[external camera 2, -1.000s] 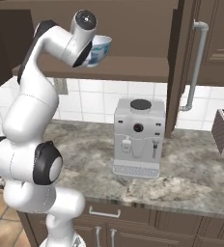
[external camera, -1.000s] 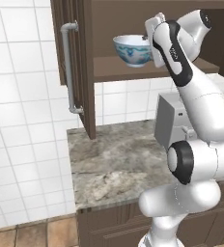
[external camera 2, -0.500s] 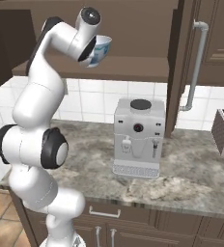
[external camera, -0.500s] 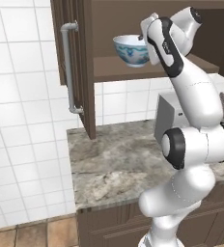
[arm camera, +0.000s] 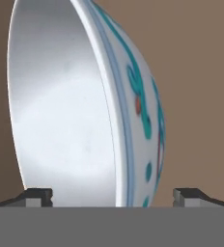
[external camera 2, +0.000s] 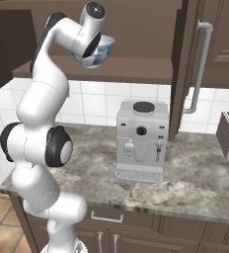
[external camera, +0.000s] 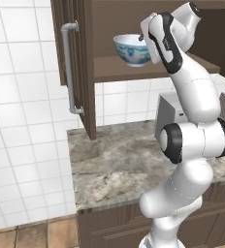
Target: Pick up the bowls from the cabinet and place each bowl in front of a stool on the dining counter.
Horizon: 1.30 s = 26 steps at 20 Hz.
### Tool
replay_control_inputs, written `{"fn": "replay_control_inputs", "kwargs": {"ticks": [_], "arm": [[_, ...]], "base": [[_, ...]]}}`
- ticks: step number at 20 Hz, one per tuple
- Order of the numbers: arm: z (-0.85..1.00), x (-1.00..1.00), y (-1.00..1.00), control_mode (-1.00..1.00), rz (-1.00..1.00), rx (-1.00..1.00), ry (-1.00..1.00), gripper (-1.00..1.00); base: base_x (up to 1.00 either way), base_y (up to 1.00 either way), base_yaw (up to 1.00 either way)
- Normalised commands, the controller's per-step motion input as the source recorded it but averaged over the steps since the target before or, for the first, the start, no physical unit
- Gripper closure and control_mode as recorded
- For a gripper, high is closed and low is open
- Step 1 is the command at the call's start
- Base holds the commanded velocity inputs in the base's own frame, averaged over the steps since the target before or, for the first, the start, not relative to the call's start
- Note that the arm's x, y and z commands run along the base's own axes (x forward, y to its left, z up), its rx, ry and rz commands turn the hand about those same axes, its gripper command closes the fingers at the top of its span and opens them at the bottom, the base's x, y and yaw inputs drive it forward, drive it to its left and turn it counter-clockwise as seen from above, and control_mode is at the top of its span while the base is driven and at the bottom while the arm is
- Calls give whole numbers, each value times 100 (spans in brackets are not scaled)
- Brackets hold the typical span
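One of the bowls point(external camera: 132, 49), white with a blue floral pattern, stands on the shelf point(external camera: 148, 69) of the dark brown cabinet; it also shows as the bowl point(external camera 2: 103, 50) and, close up, the bowl point(arm camera: 85, 111). My gripper point(external camera: 145, 39) is at its right rim, open. In the hand view my gripper point(arm camera: 114, 197) has its fingertips point(arm camera: 36, 196) wide apart, one on the bowl's inner side and one outside, with the wall between them and gaps on both sides. The dining counter and stools are out of view.
The open cabinet door point(external camera: 80, 72) with a long silver handle point(external camera: 70, 72) hangs left of the shelf. Below lies a marbled stone wall counter point(external camera 2: 195, 183) with a grey coffee machine point(external camera 2: 140, 141). A second cabinet door point(external camera 2: 185, 69) hangs right of the shelf.
The arm's lower links have swung and straightened a little while the hand stayed at the bowl's rim. The bowl has not moved and the jaws stayed open.
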Motion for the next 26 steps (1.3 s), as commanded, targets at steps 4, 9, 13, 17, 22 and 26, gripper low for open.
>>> {"fn": "replay_control_inputs", "kwargs": {"ticks": [4, 9, 13, 17, 22, 26], "arm": [[-46, 0, 0, -100, 0, 0, 1, 100], [-16, 0, 0, -100, 0, 0, 1, 100], [-7, -4, 0, -100, 0, 0, 0, 100], [-11, -72, -2, -100, 0, 0, -8, 100], [0, -100, -30, -100, -5, 0, -21, 100], [0, -100, -41, -100, -10, 0, -23, 100]], "base": [[0, 0, 0], [0, 0, 0], [0, 0, 0], [0, 0, 0], [0, 0, 0], [0, 0, 0]]}}
